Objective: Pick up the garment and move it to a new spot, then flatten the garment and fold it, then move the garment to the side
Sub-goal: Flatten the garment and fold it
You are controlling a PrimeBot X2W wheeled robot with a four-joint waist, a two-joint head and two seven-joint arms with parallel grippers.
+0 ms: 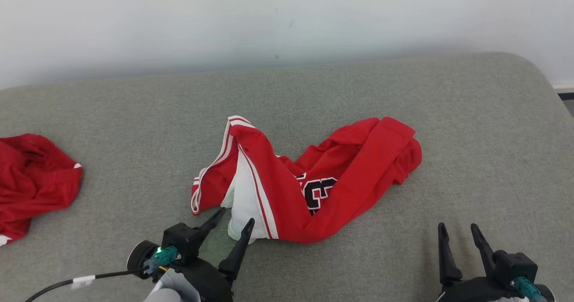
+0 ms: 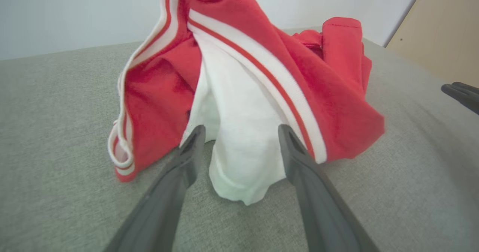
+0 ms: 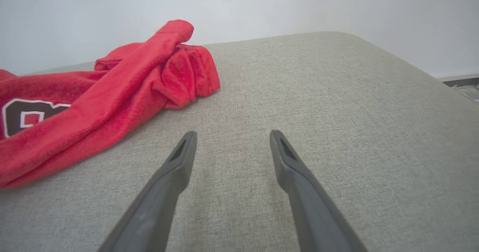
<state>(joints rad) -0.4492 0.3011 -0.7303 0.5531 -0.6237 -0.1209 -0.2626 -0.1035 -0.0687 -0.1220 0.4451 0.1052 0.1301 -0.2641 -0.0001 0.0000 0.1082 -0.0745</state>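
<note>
The crumpled red jersey with white striped trim and a black numeral [image 1: 350, 172] lies bunched in the middle of the grey woven cushion surface [image 1: 134, 113], one trimmed edge standing up in a ridge. At its near edge the left gripper [image 1: 236, 216] has its jaws spread wide on either side of a white fold, pinching nothing. The right gripper [image 1: 458, 225], near right, is equally wide and empty over bare fabric. A second red garment [image 1: 31, 176] sits far left. Judging by the heap, flattening, folding and moving aside are all left.
</note>
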